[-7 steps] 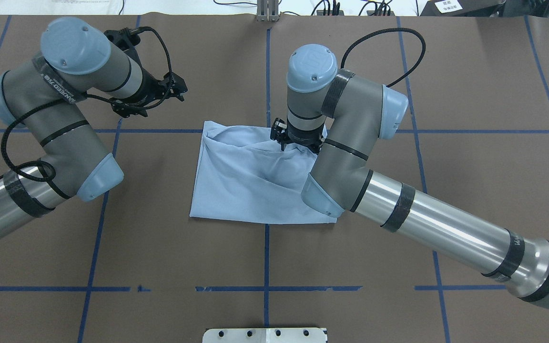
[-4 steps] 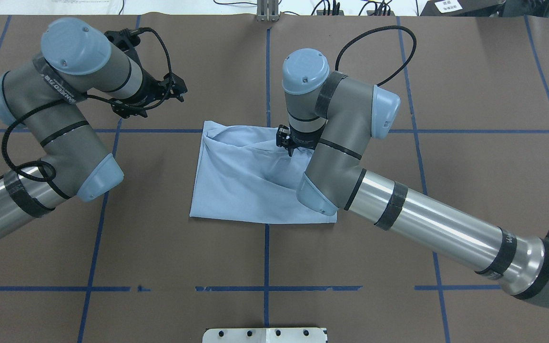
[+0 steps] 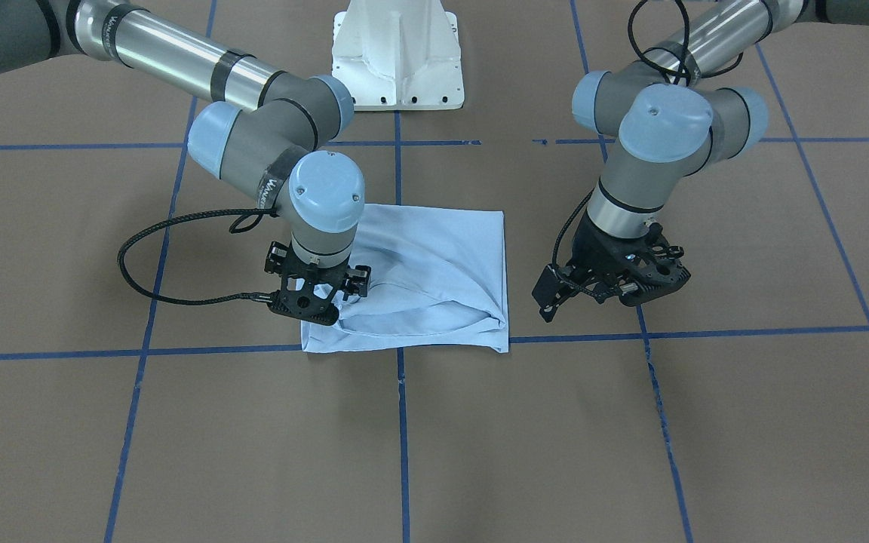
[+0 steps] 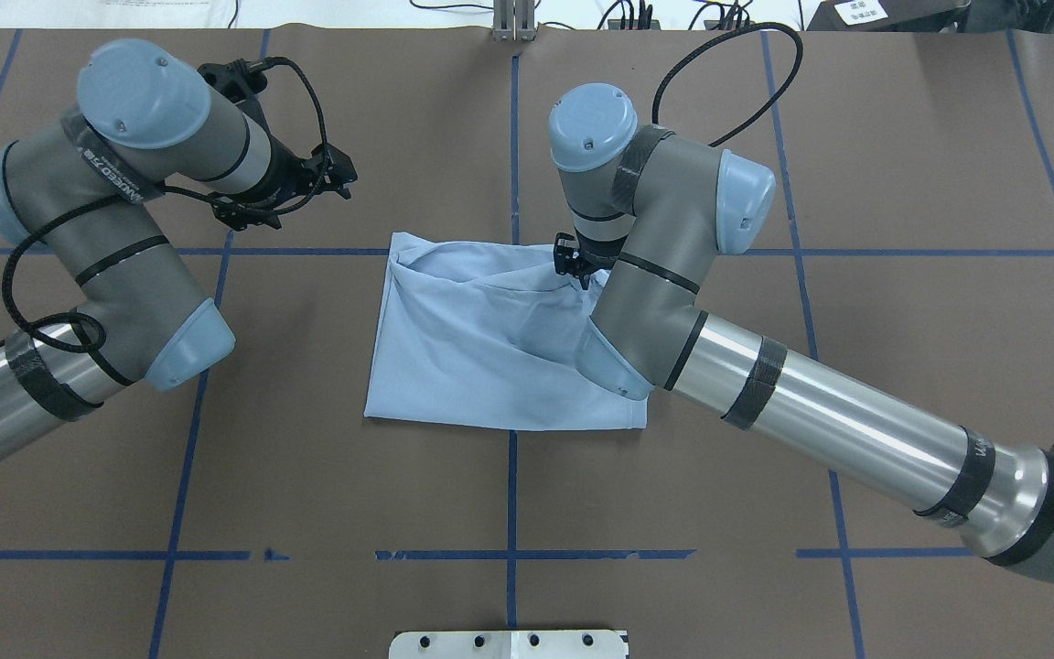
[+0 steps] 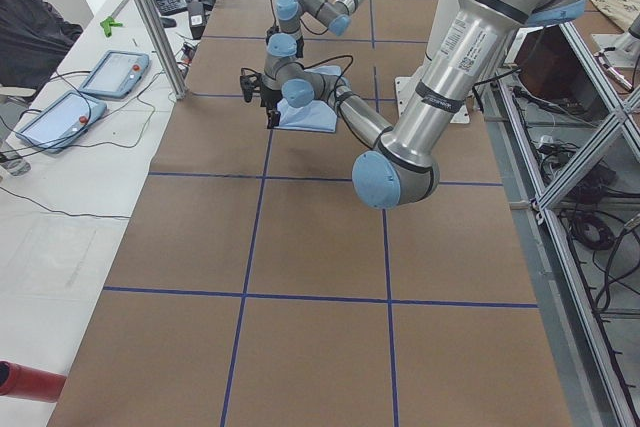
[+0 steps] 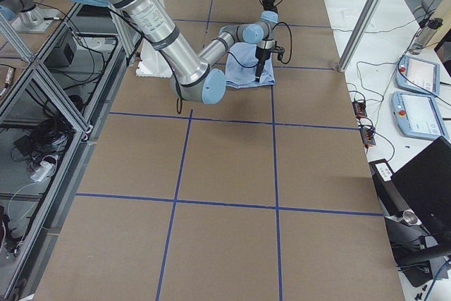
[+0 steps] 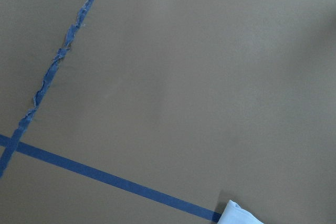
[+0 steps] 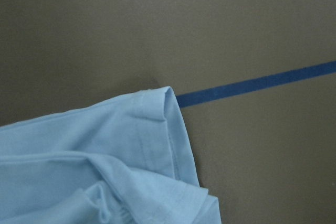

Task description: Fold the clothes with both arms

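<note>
On the brown table (image 4: 902, 183), which is divided into squares by blue tape lines (image 4: 511, 137), the pale blue T-shirt (image 4: 481, 348) lies folded into a rough rectangle, in the middle between the two arms. Its far edge, seen from the overhead camera, runs along one cross line of tape, and another line passes under it from far to near. The cloth is not smooth: a long raised crease goes along the far side, from the far left corner toward the right gripper (image 3: 314, 305).

The right arm (image 4: 811, 421) reaches across the right part of the shirt. The right gripper points straight down near the far right corner of the shirt, and its tips are at the cloth there. Whether it is closed on the fabric or only touches it cannot be told. The right wrist camera shows a hemmed corner of the shirt beside a tape line.

The left arm (image 4: 124, 275) is bent over the left part of the table. The left gripper (image 4: 333, 174) hangs tilted above bare brown surface, near the far left corner of the shirt but apart from it. Its jaws stand wide open. The left wrist camera sees two crossing tape lines and only a small tip of the shirt at the bottom edge.
</note>
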Available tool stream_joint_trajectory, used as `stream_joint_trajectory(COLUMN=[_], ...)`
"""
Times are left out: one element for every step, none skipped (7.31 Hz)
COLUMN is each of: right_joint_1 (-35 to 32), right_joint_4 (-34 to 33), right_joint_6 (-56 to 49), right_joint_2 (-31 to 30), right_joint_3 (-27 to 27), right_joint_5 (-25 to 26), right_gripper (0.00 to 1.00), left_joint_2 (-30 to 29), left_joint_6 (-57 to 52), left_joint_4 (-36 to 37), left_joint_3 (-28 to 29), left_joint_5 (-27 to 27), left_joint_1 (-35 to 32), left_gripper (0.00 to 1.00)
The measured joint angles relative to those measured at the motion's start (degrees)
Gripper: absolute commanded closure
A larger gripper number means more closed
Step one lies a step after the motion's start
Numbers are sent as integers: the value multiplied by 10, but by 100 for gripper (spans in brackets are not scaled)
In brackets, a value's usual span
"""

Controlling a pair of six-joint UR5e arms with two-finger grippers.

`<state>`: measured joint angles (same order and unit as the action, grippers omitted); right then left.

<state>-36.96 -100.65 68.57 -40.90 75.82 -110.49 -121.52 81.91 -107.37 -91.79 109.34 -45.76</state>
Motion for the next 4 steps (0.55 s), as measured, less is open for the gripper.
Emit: stream_joint_trajectory(right_joint_1=[0,-1,-1,-2], right_joint_4=[0,2,3,5], right_joint_6=[-3,-10,-17,-23], right_joint_2=[0,1,1,1], right_joint_3=[-2,-6,-10,-13], right_joint_5=[2,6,10,13], right_gripper=[0,0,0,0], left_joint_2=[0,0,0,0], left_joint_6=[0,0,1,1], left_joint_4=[-1,-1,-1,-1], left_joint_3=[0,0,0,0], left_joint_5=[0,0,0,0], left_joint_1=[0,0,1,1], left_gripper=[0,0,0,0])
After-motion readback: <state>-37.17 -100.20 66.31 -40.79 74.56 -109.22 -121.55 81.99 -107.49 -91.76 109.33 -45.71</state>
